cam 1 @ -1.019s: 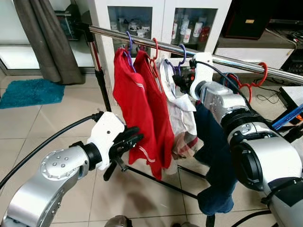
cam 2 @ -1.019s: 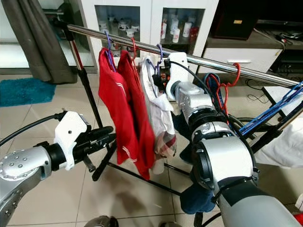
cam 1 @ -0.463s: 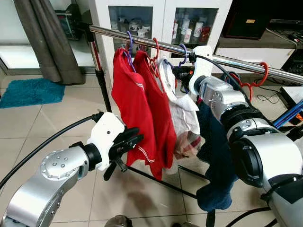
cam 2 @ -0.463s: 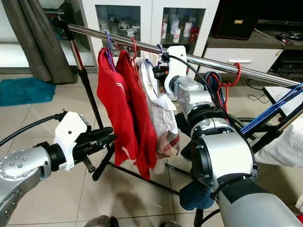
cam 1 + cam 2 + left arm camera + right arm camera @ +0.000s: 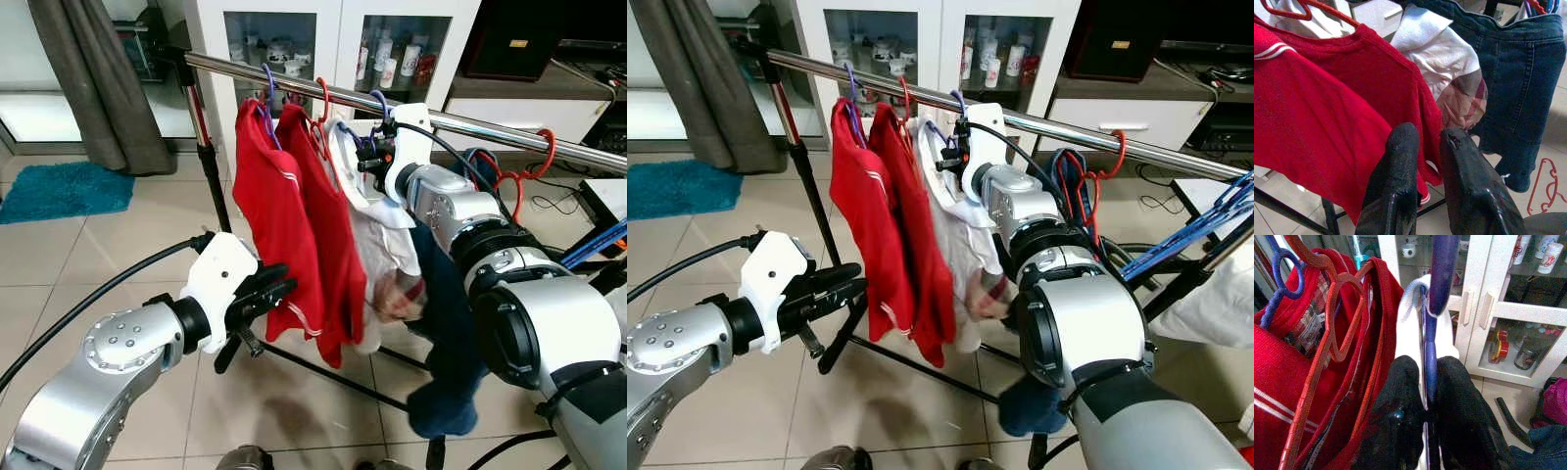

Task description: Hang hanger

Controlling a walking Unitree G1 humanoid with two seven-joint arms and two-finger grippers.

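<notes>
A blue hanger carrying a white shirt has its hook up at the metal rail. My right gripper is shut on that hanger just below the hook, with its black fingers pinching the blue bar. Two red shirts hang on the rail to the left of it, on a purple and a red hanger. Dark jeans hang to the right. My left gripper is held low beside the red shirts' hems, open and holding nothing.
One red hanger, carrying the jeans, hangs further right on the rail. Behind the rack stands a white glass-door cabinet. A grey curtain and a teal rug lie to the left. The rack's black base bar crosses the tiled floor.
My right gripper has shifted slightly left and up along the rail with the blue hanger. The white shirt's lower part has swung to the right. The left arm has stayed put.
</notes>
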